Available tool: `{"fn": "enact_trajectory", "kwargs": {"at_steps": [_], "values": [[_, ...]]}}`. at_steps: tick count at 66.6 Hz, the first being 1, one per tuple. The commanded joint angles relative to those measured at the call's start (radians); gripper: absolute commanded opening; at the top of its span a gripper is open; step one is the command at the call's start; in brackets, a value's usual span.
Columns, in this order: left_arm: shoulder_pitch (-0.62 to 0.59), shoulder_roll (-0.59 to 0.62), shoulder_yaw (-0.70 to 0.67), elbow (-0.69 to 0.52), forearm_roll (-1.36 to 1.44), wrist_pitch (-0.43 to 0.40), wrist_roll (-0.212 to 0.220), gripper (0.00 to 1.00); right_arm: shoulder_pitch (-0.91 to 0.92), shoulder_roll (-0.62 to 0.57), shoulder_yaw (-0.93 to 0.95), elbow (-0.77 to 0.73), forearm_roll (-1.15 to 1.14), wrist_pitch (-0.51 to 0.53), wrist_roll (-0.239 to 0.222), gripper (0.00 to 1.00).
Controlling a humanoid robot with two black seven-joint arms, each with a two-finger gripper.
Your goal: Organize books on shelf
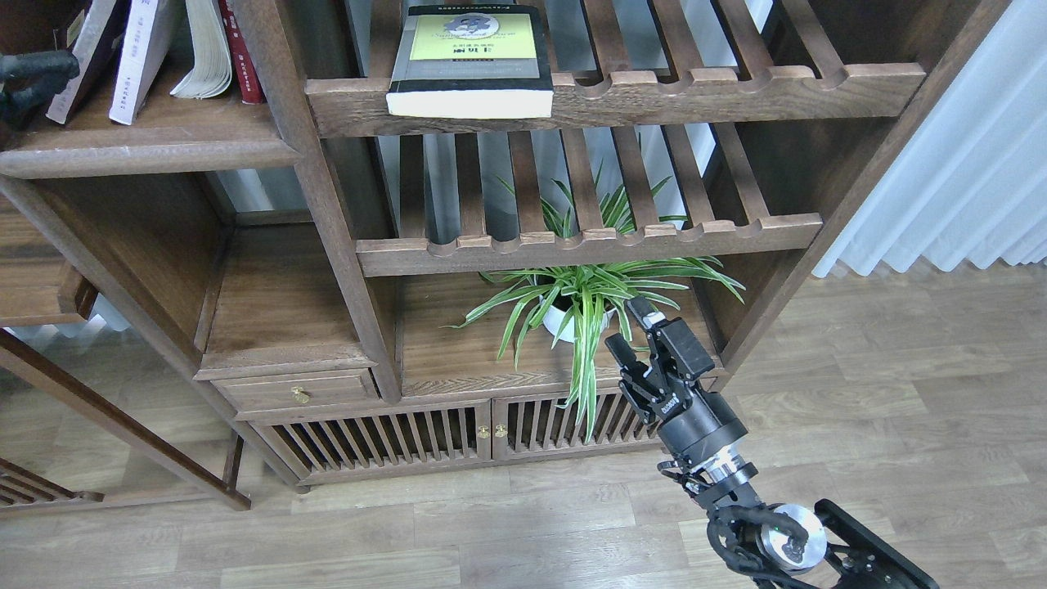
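The shelf point(147, 139) is the solid dark board at the upper left. On it the maroon book point(82, 45) leans right against the lavender-white book point(135, 57). My left gripper point(33, 82) is at the far left edge, its upper finger point(49, 64) touching the maroon book's left side; whether it grips the book is unclear. The thick yellow-green and black book point(470, 61) lies flat on the upper slatted rack, overhanging its front rail. My right gripper point(631, 329) is open and empty, low in front of the plant.
A book with fanned cream pages point(204, 49) and a thin red-spined book point(239, 53) stand to the right of the lavender-white one. A spider plant point(585, 298) in a white pot sits under the lower slatted rack point(589, 241). White curtain point(957, 180) hangs at right.
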Motion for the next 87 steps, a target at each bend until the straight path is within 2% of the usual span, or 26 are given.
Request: {"fn": "enact_trajectory", "kwargs": {"at_steps": [1, 6, 17, 28, 34, 40, 41, 52, 64, 86, 87], "values": [[0.073, 0.098, -0.006, -0.109, -0.074, 0.002, 0.039, 0.49, -0.001, -0.011, 0.000, 0.003, 0.007, 0.000, -0.001, 0.90], [0.114, 0.144, -0.010, -0.177, -0.115, 0.004, 0.065, 0.49, -0.001, -0.011, 0.000, 0.004, 0.007, 0.000, 0.001, 0.90], [0.203, 0.178, -0.062, -0.306, -0.136, -0.003, 0.082, 0.51, -0.001, -0.020, -0.001, 0.018, 0.005, 0.000, -0.001, 0.90], [0.283, 0.184, -0.133, -0.392, -0.143, -0.016, 0.154, 0.53, 0.000, -0.026, -0.008, 0.032, 0.004, 0.000, -0.001, 0.90], [0.309, 0.199, -0.159, -0.392, -0.144, -0.044, 0.159, 0.54, 0.000, -0.026, -0.011, 0.037, 0.002, 0.000, -0.001, 0.90], [0.332, 0.221, -0.188, -0.392, -0.144, -0.118, 0.166, 0.54, 0.000, -0.029, -0.012, 0.043, 0.001, 0.000, -0.001, 0.90], [0.361, 0.225, -0.223, -0.392, -0.161, -0.175, 0.185, 0.54, 0.000, -0.029, -0.012, 0.044, -0.001, 0.000, -0.001, 0.90], [0.438, 0.225, -0.329, -0.392, -0.189, -0.291, 0.205, 0.54, 0.005, -0.023, -0.015, 0.044, -0.002, 0.000, -0.001, 0.89], [0.527, 0.247, -0.452, -0.392, -0.195, -0.292, 0.249, 0.54, 0.026, -0.015, -0.020, 0.044, -0.041, 0.000, -0.001, 0.88], [0.844, 0.231, -0.748, -0.392, -0.296, -0.292, 0.251, 0.52, 0.065, -0.009, -0.020, 0.051, -0.081, 0.000, -0.001, 0.88], [0.899, 0.209, -0.788, -0.392, -0.316, -0.292, 0.251, 0.52, 0.077, -0.009, -0.021, 0.057, -0.084, 0.000, -0.001, 0.88]]}}
